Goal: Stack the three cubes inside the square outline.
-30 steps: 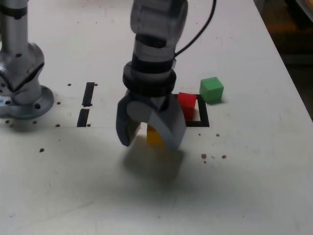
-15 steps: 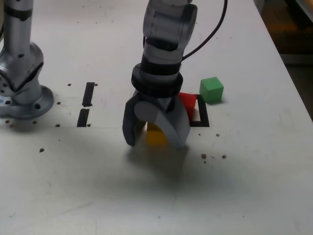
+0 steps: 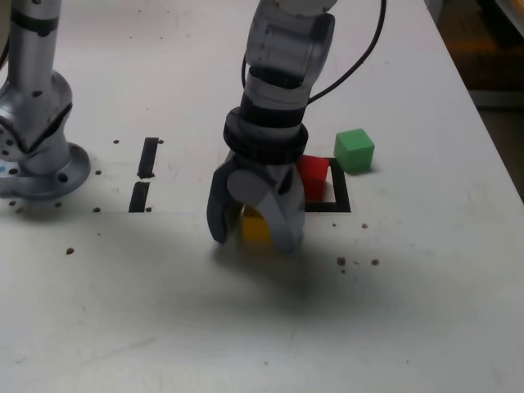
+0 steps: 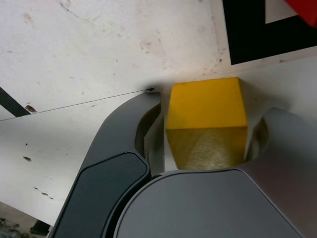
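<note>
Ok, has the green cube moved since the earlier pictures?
No, neither way: the green cube sits in the same spot beside the square outline in the exterior view.

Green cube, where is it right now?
In the exterior view, the green cube sits just outside the square outline, beyond its upper right corner.

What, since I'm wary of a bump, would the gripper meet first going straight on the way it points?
Probably the table, under the tips of the gripper; the yellow cube sits between its jaws. The remaining height is hard to judge.
</note>
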Available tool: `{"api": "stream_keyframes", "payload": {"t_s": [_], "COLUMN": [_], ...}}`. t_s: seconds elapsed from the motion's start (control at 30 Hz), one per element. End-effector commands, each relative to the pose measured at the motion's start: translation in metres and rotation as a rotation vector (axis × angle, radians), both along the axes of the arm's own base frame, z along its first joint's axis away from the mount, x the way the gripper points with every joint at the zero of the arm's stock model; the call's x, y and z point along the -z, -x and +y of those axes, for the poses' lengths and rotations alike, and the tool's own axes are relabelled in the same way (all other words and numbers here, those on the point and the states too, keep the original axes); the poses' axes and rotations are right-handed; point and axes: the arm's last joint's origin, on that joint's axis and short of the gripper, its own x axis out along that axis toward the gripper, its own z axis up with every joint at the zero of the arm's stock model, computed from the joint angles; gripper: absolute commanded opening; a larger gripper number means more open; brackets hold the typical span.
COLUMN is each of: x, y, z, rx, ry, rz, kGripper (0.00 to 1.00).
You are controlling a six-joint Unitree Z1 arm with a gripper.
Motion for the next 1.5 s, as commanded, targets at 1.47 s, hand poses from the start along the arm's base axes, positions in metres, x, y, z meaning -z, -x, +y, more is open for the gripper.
{"api": "stream_keyframes", "payload": {"t_s": [1.47], "x": [-0.084], "y": [-0.035], "z": [0.046], "rx": [-0.112], "ry": [-0.083], "rz": [-0.113], "kGripper": [0.19]}}
